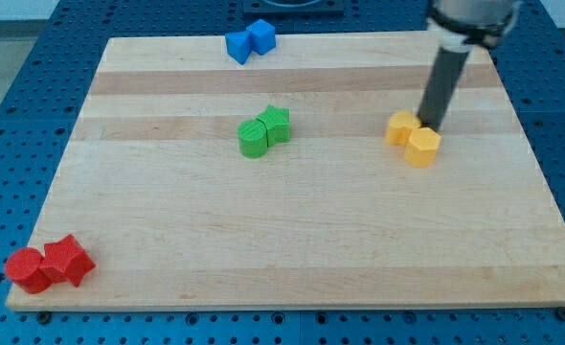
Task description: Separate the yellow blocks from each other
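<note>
Two yellow blocks sit touching each other at the right of the wooden board. One yellow block (pixel 401 127) lies to the upper left, and the other, a hexagonal yellow block (pixel 422 147), lies to the lower right. My tip (pixel 429 126) rests on the board right behind them, at the seam between the two, touching or nearly touching both. The dark rod rises from it toward the view's top.
Two green blocks (pixel 263 131) sit together at the board's middle. Two blue blocks (pixel 250 41) sit at the top edge. Two red blocks (pixel 49 264) sit at the bottom left corner. The board (pixel 292 249) lies on a blue perforated table.
</note>
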You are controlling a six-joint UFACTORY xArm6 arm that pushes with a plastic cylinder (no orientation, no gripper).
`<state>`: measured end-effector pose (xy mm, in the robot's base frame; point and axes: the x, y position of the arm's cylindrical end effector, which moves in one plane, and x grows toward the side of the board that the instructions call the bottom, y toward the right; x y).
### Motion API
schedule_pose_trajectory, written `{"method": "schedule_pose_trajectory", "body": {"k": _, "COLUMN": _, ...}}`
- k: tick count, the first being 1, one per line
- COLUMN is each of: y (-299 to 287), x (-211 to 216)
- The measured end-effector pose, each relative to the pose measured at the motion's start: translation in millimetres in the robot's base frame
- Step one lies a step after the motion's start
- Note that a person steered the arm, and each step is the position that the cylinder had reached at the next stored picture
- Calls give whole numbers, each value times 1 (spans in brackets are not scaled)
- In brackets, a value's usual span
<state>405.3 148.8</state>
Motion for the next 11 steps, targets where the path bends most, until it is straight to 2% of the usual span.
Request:
{"method": "schedule_pose_trajectory", "body": {"k": 1, "y": -43, "x": 15}}
{"method": "schedule_pose_trajectory", "body": {"k": 3, "y": -19, "x": 27}}
{"method": "schedule_pose_trajectory", "body": {"k": 4, "y": -29, "x": 45}}
{"method": "schedule_pose_trajectory", "body": {"k": 5, "y": -63, "x": 44}}
{"method": "schedule_pose_trajectory", "body": {"k": 7, "y": -19, "x": 31}}
{"method": "schedule_pose_trajectory", "body": {"k": 8, "y": -47, "x": 27}}
{"method": "schedule_pose_trajectory", "body": {"k": 9, "y": -102, "x": 27}}
{"method": "schedule_pose_trajectory", "body": {"k": 10, "y": -127, "x": 27}}
{"method": "schedule_pose_trajectory", "body": {"k": 11, "y": -82, "x": 21}}
